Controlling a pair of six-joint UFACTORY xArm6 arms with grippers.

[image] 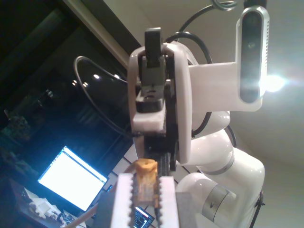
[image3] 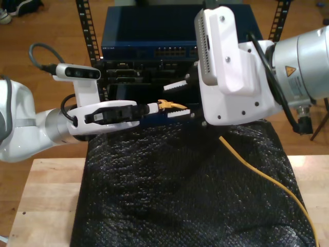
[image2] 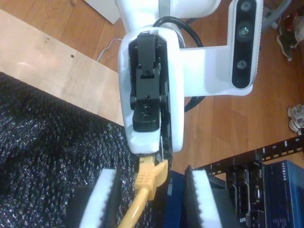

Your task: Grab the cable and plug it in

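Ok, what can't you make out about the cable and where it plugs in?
- Cable, middle stretch: exterior view, hidden behind my second pincer and its white housing.
- Cable's far end: cut off at the exterior view's lower right edge.
- Plug: first wrist view, blurred and mostly buried in my first pincer.
- Sockets on the blue switch: exterior view, too small, partly behind the arm.

Both arms glossy white, rounded shells. My first gripper (image2: 153, 156): black linkage in white housing. My second gripper (image3: 177, 100): white toothed pads. Grey camera bar (image3: 77, 72) behind the fingers, black cable (image3: 38, 54) looping off it. Yellow warning triangle (image3: 289, 71) on silver joint.
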